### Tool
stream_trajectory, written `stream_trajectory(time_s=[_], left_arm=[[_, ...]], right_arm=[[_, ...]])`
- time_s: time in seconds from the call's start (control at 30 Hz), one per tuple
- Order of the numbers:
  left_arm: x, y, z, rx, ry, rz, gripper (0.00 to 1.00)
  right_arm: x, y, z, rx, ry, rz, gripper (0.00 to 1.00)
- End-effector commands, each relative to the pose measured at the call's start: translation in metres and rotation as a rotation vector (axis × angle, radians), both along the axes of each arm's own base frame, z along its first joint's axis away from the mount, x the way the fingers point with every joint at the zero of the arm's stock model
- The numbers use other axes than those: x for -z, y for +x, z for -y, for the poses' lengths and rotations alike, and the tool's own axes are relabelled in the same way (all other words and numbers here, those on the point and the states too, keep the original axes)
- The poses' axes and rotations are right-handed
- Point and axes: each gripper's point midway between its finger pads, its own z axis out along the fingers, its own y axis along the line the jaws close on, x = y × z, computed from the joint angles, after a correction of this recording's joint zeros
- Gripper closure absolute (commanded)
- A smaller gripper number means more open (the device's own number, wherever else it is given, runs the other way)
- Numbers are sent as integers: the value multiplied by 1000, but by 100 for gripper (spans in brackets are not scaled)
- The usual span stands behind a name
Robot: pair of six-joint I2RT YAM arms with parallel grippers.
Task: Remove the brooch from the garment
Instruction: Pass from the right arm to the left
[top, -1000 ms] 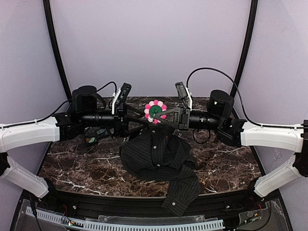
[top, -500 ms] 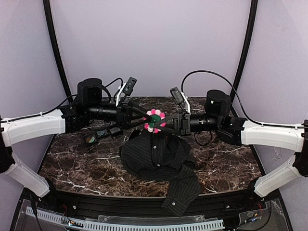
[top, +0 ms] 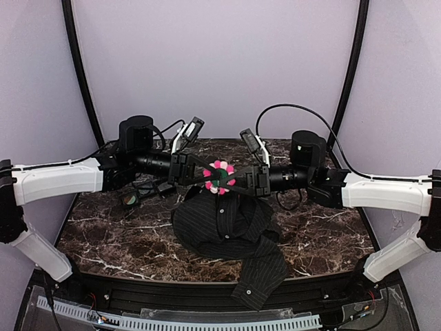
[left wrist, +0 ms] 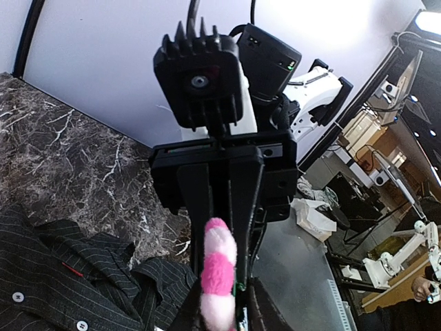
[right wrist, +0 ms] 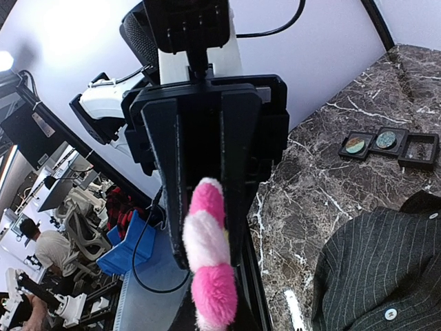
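The marble table (top: 103,234) is stretching out beneath both sets of jaws. On it the dark striped garment (top: 224,224) is lying mostly flat, directly under the meeting fingertips. No part of it is rising toward them. The left gripper (top: 205,177) and right gripper (top: 236,183) are pointing at each other above the cloth, tip to tip. Three small black trays (top: 141,194) are sitting on the table under the left arm, behind its jaws and well apart from them.

The brooch (top: 220,177) is hanging between the two sets of fingertips, clear of the table. In the left wrist view the left jaws are standing narrow, pinching the brooch by its pink edge. The right jaws are pressing nearly closed on it too. They are pinching its pink-and-white edge, not the pin's back or the cloth.

The task is looking nearly done. The brooch is gripped and raised, and it is already free of the cloth, so putting it down is what is left.
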Motion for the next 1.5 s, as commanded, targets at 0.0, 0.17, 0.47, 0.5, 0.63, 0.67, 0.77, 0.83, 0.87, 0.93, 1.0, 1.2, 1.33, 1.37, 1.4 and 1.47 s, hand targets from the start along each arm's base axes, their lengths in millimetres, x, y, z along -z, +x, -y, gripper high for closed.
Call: stream_trajectory(time_s=[0.0,0.17,0.47,0.5,0.63,0.67,0.77,0.83,0.87,0.93,1.0,1.2,1.33,1.37,1.4,1.47], left_arm=[[-4,-6,-1,40,-37,-21,85],[-4,-8,-4,30,-58,-42,74],[-2,-6,-5,0,-69,-49,71],[-2,-6,-5,-3,-68,-49,72],[-1,-3,-4,-10,-64,-50,88],[-1,-2,-4,-12,-65,-50,93],[-1,0,-4,-27,-65,-50,99],[-1,4,-4,-54,-62,-52,99],[-1,9,-4,-87,-60,-52,99],[1,19,-7,-159,-51,-62,99],[-2,28,-11,-235,-62,-69,99],[-11,51,-24,-415,-119,-95,99],[-6,56,-27,-446,-131,-138,99],[-4,56,-27,-446,-129,-144,99],[-4,55,-27,-444,-130,-149,99],[-1,55,-27,-445,-126,-153,99]], right_arm=[[-11,2,0,20,26,34,100],[-13,5,8,53,46,38,100],[-14,5,7,39,56,36,100],[-13,5,7,39,53,35,100],[-9,6,6,39,45,30,100],[-9,6,6,41,45,29,100],[-10,6,8,47,46,34,100],[-10,6,9,57,43,35,95],[-9,7,10,65,42,34,89],[-9,8,14,95,42,38,68],[-6,12,19,146,35,35,49],[14,24,31,321,-11,-5,27],[26,26,18,360,-92,7,33],[28,26,14,364,-102,10,35],[29,27,10,373,-109,14,39],[33,30,4,384,-128,19,44]])
